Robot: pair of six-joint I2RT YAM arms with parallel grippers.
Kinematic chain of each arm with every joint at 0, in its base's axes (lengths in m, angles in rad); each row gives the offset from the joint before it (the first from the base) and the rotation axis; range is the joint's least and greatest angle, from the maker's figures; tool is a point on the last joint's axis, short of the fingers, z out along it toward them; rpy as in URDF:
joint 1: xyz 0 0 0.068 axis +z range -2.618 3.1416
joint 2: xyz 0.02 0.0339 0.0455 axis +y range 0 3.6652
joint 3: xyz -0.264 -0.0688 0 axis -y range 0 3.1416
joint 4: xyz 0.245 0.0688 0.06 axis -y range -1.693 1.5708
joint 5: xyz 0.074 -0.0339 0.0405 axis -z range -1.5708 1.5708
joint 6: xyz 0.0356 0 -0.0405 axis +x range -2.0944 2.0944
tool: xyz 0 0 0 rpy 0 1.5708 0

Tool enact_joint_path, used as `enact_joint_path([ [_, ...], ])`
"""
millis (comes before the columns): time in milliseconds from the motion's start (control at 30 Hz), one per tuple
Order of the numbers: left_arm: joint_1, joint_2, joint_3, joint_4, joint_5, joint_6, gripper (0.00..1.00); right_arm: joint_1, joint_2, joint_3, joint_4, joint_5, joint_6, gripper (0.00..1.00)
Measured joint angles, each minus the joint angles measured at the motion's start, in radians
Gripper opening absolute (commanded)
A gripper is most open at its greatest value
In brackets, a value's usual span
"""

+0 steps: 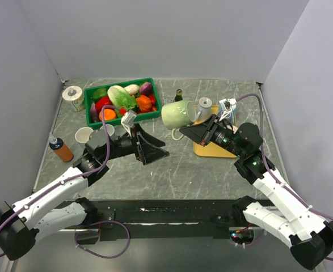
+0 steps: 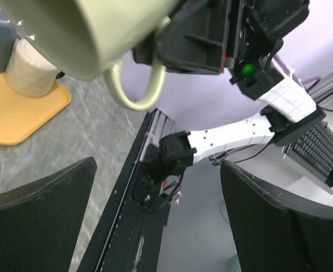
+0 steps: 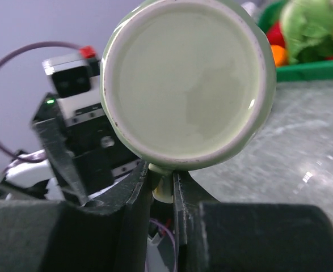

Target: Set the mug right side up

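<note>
Right gripper (image 3: 161, 190) is clamped tight on the handle of the green mug (image 1: 177, 114), which hangs sideways above the table, just right of the crate (image 1: 87, 105). Left gripper (image 2: 157, 209) gapes wide, empty, near-left of the mug.

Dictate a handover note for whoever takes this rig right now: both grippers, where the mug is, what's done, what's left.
Left gripper: open, empty, aimed toward the mug, not touching it.
Right gripper: shut on the mug's handle.
Mug: lifted off the table, held roughly on its side, base facing the right wrist camera, handle hanging down.
Done: mug picked up.
Left: rotate it until the opening faces up, set it down, release.
</note>
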Motion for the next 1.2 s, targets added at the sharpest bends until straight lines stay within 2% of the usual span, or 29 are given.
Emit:
enact_joint_path([
  [367, -0.037, 0.076, -0.037, 0.333, -0.064, -0.208, 0.96, 0.102, -0.003, -0.001, 0.166, -0.067, 0.016, 0.0],
  [600, -0.064, 0.088, -0.038, 0.436, -0.121, -0.275, 0.97, 0.154, 0.017, -0.001, 0.25, -0.071, 0.024, 0.0],
  [633, -0.065, 0.087, -0.038, 0.441, -0.131, -0.281, 0.82, 0.161, 0.022, -0.001, 0.257, -0.072, 0.024, 0.0],
  [667, -0.066, 0.085, -0.038, 0.445, -0.14, -0.284, 0.79, 0.167, 0.026, -0.001, 0.263, -0.073, 0.024, 0.0],
  [800, -0.066, 0.074, -0.038, 0.439, -0.168, -0.288, 0.72, 0.184, 0.037, -0.001, 0.287, -0.074, 0.025, 0.0],
  [933, -0.069, 0.062, -0.037, 0.425, -0.185, -0.29, 0.58, 0.189, 0.042, -0.013, 0.324, -0.065, 0.034, 0.0],
  [1200, -0.072, 0.048, -0.037, 0.437, -0.189, -0.314, 0.44, 0.192, 0.049, -0.015, 0.357, -0.032, 0.032, 0.0],
])
